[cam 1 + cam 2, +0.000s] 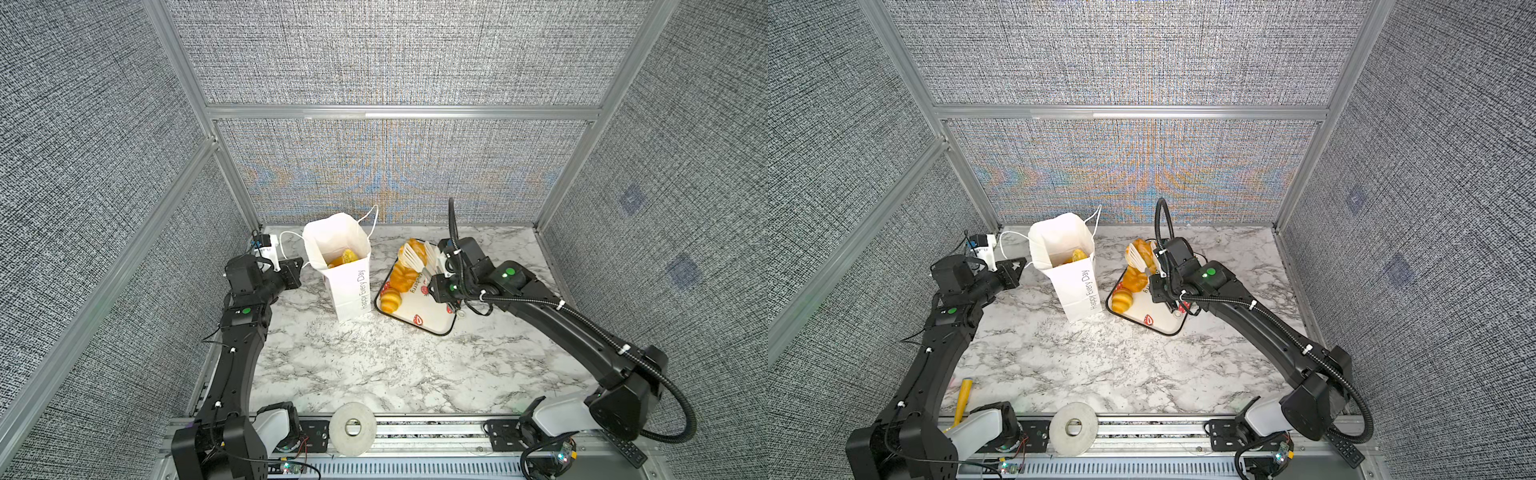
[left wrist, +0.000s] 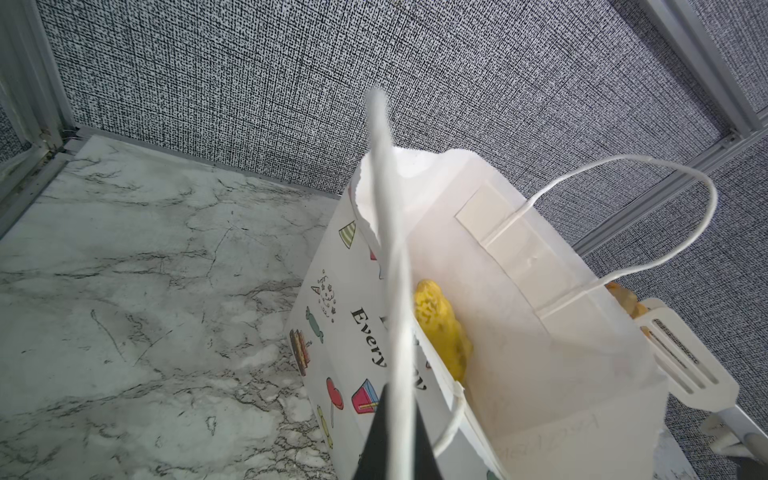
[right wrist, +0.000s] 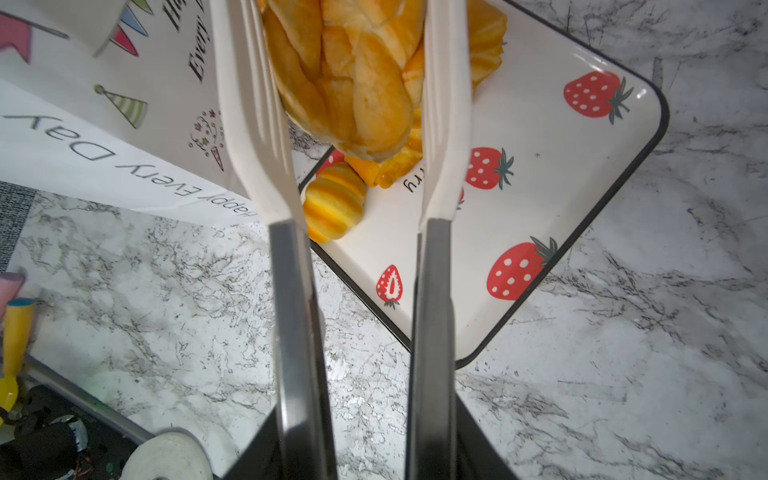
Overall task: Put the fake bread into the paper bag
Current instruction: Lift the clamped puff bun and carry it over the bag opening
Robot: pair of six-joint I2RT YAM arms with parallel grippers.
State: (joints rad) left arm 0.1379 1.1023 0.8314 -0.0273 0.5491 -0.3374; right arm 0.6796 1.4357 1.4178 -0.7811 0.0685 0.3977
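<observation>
Clamping tongs (image 3: 249, 124), the right end effector (image 3: 368, 451) pinches the braided loaf (image 3: 353, 83) at the tray (image 1: 428, 316), right of centre in a top view. Left end effector (image 2: 392, 440) is closed on the cord handle (image 2: 386, 249) of the paper bag (image 1: 349, 286) — risk: the glossy loaf may slip, or snag the rim and tip the bag.

robot lab test cell. grey woven panels (image 1: 374, 54) in an aluminium extrusion frame (image 1: 399, 112) box in a marble-print table (image 1: 374, 365); black left arm (image 1: 237, 365) and right arm (image 1: 582, 332) bolted to a slotted metal rail (image 1: 436, 442) at the front, bare wiring (image 1: 291, 463) and a tape roll (image 1: 353, 428) beside them.
</observation>
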